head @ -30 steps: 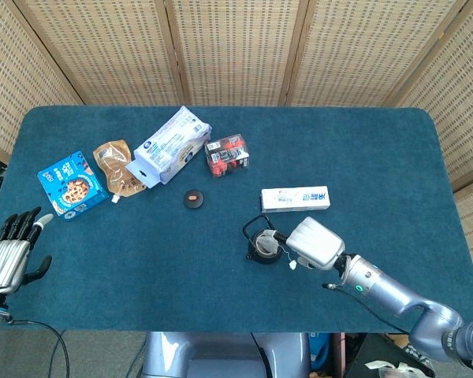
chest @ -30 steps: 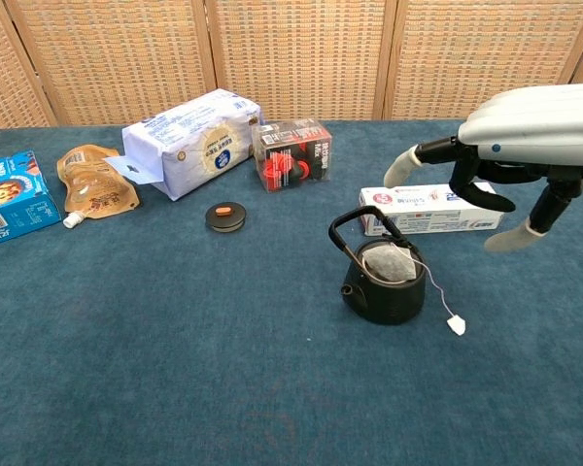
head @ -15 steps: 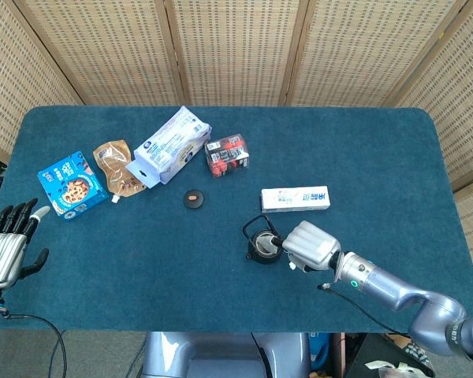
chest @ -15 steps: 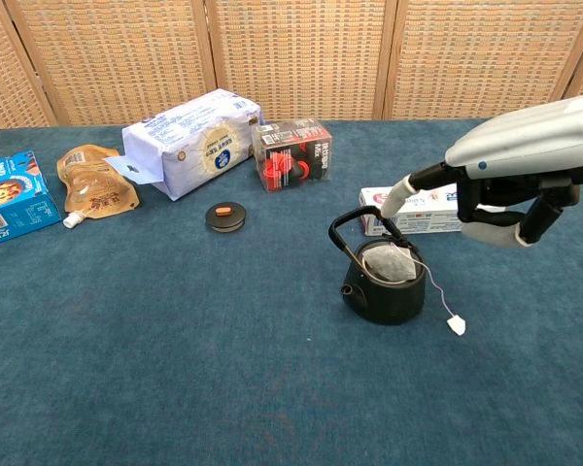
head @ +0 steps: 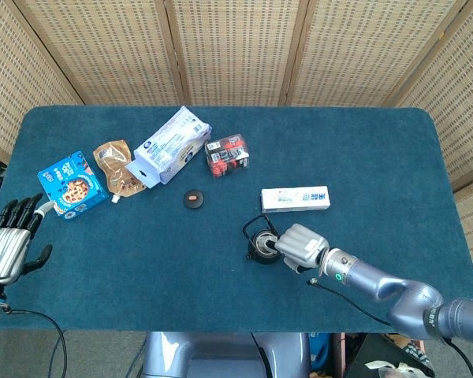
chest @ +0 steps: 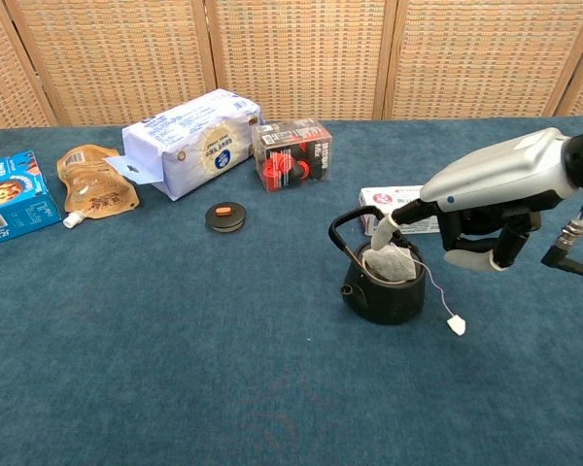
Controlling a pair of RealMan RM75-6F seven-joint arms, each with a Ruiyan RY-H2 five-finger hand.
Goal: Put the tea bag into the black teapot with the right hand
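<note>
Risk lies in the string and tag [chest: 454, 325], which hang outside the black teapot [chest: 384, 286]: a catching finger could drag the tea bag [chest: 390, 262] back out (it sits in the pot's mouth, not fully sunk). The right hand [chest: 481, 209] holds nothing, 1 fingertip [chest: 383, 227] touching or just above the bag. The left hand [head: 6, 248] hovers spread at the table's edge. No label on the boxes reads clearly.

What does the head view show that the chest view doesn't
Only the head view shows the silver left hand, open at the table's near left edge. Only the chest view shows the pale tea bag resting in the black teapot's mouth, its string and tag trailing onto the blue cloth. Both show the right hand beside the teapot.
</note>
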